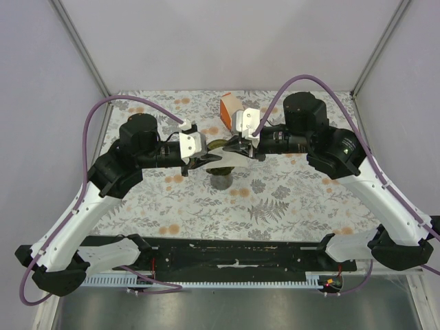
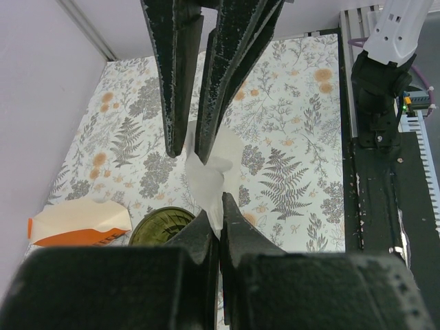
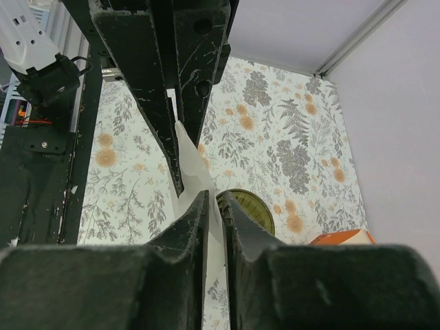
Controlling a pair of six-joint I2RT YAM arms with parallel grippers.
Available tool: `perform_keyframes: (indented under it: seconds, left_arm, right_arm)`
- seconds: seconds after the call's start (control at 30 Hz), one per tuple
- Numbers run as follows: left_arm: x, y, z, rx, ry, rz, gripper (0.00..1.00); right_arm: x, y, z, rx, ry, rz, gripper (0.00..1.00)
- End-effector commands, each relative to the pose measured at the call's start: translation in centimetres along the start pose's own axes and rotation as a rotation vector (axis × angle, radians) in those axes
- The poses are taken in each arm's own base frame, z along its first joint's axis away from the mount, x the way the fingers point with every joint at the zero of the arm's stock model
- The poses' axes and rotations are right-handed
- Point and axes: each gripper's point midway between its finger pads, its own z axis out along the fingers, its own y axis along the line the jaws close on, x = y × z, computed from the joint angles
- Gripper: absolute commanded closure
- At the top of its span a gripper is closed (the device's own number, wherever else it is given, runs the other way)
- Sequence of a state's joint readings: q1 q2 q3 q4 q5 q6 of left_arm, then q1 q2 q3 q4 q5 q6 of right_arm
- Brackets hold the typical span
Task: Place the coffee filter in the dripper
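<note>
Clenched tight: left gripper (image 2: 220, 206), on edge of coffee filter (image 2: 216, 168), just above dripper (image 2: 161, 225). Barely parted: right gripper (image 3: 215, 203), paper in the gap; real pinch unclear.

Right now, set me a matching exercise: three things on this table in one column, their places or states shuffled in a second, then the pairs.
1. coffee filter
2. dripper
3. wedge-shaped pack

A. lying on the flowered cloth toward the far wall
B. pinched in the air by both arms' fingers
C. standing near the held paper, dark green mouth facing up

Pairs: 1-B, 2-C, 3-A
</note>
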State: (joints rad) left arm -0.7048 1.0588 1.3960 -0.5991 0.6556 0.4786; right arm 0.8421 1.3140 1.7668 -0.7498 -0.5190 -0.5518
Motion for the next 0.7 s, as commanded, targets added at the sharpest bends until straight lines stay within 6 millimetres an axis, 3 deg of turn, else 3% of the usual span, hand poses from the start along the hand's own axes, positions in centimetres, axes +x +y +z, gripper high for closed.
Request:
perform_keyframes:
  seconds: [0.0,0.27,0.37,0.63,0.67]
  left_arm:
    - [-1.1,-0.1,-0.2,0.012,-0.027,0.052,0.98]
    - [-1.1,0.0,-0.1,0.016,-0.026,0.048,0.98]
    - [-1.2,-0.1,0.0,0.020,-0.028,0.047,0.98]
    - [-1.3,0.1,0.0,0.008,-0.027,0.037,0.98]
    - [-1.4,0.3,0.0,-0.001,-0.028,0.033,0.98]
  right_arm:
    - [-1.1,-0.5,-0.3,0.016,-0.040,-0.016,0.78]
    - [-1.7,0.0,0.0,-0.032,-0.054,-0.029,0.64]
    - [-1.8,-0.1,0.3,-0.041,-0.049,-0.022,0.64]
    - [-1.8,0.6,0.1,-0.076,-0.051,-0.027,1.00]
    - [-1.8,0.7,0.1,-0.079,-0.052,-0.026,1.00]
